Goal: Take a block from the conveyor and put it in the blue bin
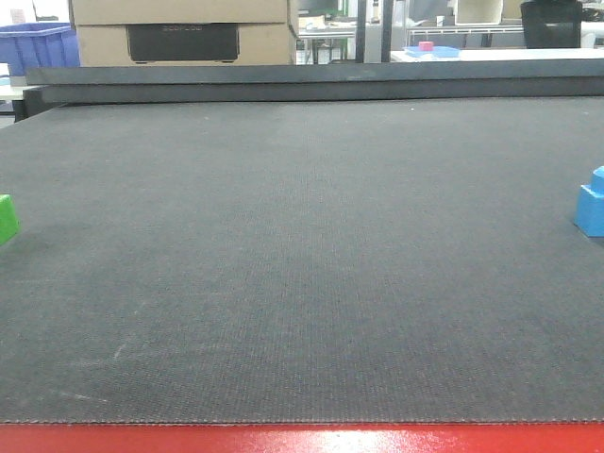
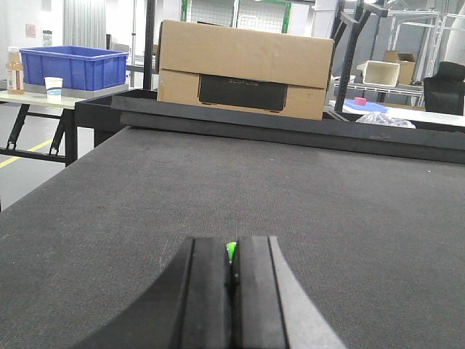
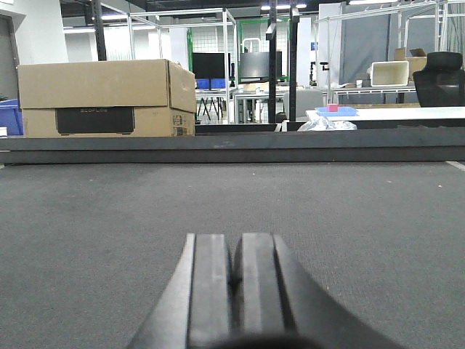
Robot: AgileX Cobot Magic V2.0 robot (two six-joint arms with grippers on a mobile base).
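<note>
The conveyor is a wide dark grey belt that fills the front view. A green block lies at its left edge, cut off by the frame. A blue block lies at its right edge, also partly cut off. The blue bin stands on a table beyond the belt's back left corner. My left gripper is shut low over the belt, with a thin green sliver showing in the slit at its tips. My right gripper is shut over bare belt, holding nothing. Neither gripper appears in the front view.
A dark raised rail runs along the belt's back. Behind it stands a cardboard box. The belt's red front edge is nearest the camera. A white table with a small pink item stands at the back right.
</note>
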